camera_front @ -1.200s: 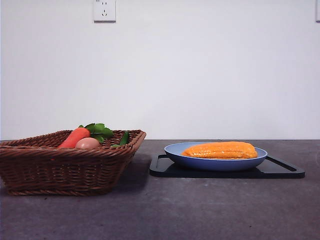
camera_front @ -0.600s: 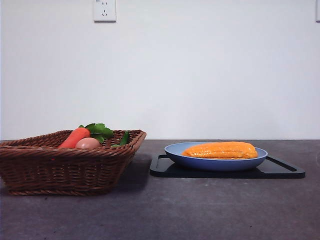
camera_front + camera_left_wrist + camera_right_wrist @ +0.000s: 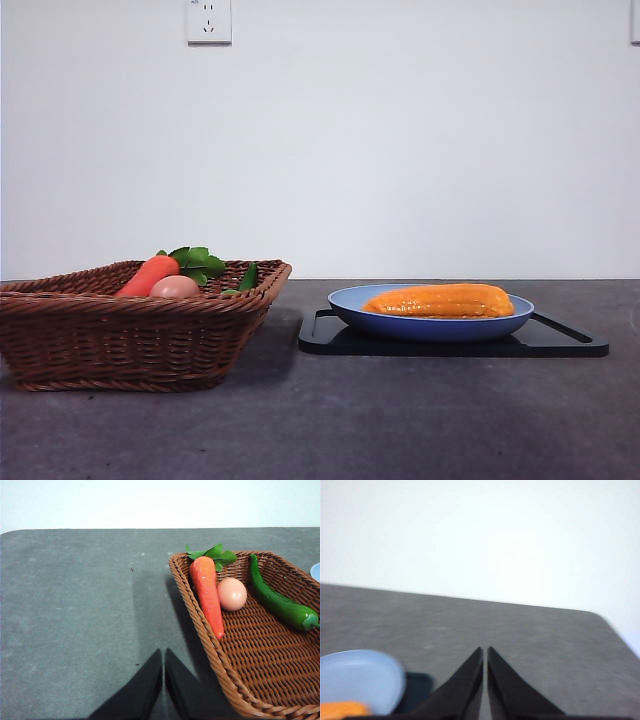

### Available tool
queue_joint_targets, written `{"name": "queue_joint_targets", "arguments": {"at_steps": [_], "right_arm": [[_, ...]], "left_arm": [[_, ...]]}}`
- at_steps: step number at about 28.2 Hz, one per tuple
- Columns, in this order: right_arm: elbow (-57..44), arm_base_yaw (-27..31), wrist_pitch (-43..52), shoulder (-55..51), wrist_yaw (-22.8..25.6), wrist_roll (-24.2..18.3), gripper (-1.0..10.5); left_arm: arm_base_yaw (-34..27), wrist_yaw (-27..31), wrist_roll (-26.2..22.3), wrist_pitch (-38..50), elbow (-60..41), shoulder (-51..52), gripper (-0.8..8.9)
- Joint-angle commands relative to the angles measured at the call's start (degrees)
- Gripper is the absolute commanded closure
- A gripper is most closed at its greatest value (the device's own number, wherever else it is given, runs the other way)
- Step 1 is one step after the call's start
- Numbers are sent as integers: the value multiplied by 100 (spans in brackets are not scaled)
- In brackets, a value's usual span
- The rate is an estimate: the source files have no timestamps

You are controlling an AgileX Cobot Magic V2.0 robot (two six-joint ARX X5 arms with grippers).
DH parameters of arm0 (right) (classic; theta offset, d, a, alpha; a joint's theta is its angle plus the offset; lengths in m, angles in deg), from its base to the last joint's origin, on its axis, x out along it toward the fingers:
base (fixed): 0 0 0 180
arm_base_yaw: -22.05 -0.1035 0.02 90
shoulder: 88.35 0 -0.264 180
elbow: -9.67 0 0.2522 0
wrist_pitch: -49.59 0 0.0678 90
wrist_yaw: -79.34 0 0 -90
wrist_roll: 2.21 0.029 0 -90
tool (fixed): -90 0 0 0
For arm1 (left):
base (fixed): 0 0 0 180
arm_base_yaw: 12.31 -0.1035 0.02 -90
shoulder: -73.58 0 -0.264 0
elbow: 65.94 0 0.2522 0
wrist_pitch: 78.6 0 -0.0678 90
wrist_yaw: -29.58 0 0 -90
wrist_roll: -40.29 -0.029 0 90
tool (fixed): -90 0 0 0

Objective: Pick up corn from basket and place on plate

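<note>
Right, basket (image 3: 130, 335) sits at the left on the dark worktop (image 3: 320, 430), its left side cut off by the frame edge in the front view. Over its rim only the tops of a carrot (image 3: 148, 275), a pinkish egg (image 3: 175, 287) and some green leaves (image 3: 198, 262) show; a green sliver next to them is hard to read from the front. The left wrist view clears that up: carrot (image 3: 207, 592), egg (image 3: 232, 594) and a green pepper (image 3: 280, 602) lie inside the basket (image 3: 260, 670), the pepper's stem end reaching the picture edge. Left hand (image 3: 163, 652) hangs over bare worktop just beside the basket rim, jaws together, nothing held.

Further right, the corn (image 3: 440, 300) lies lengthwise on the blue plate (image 3: 430, 325), its underside hidden by the plate rim. The plate stands on a black tray (image 3: 560, 340), mostly covered by the plate.

Right hand (image 3: 485, 650) has its jaws together, nothing between them, over bare worktop near the plate (image 3: 360, 680). That view is blurred; only part of the plate, a corner of the corn (image 3: 342, 710) and a bit of tray (image 3: 417, 690) show. Neither arm appears in the front view.
</note>
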Motion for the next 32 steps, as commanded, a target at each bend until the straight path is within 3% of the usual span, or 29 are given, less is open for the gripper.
{"name": "queue_joint_targets", "arguments": {"at_steps": [1, 7, 15, 26, 32], "right_arm": [[-619, 44, 442, -304, 77, -39, 944], [-1821, 37, 1207, -824, 81, -44, 944], [-2684, 37, 1252, -1377, 77, -17, 944], [-2865, 37, 341, -1585, 77, 177, 944], [-2863, 37, 393, -1585, 79, 321, 944]], "left_arm": [[-9, 2, 52, -81, -131, 13, 806], [-9, 0, 52, -81, -131, 13, 806], [-9, 0, 52, -81, -131, 13, 806], [-9, 0, 52, -79, -131, 13, 806], [-9, 0, 50, -76, -131, 13, 806]]}}
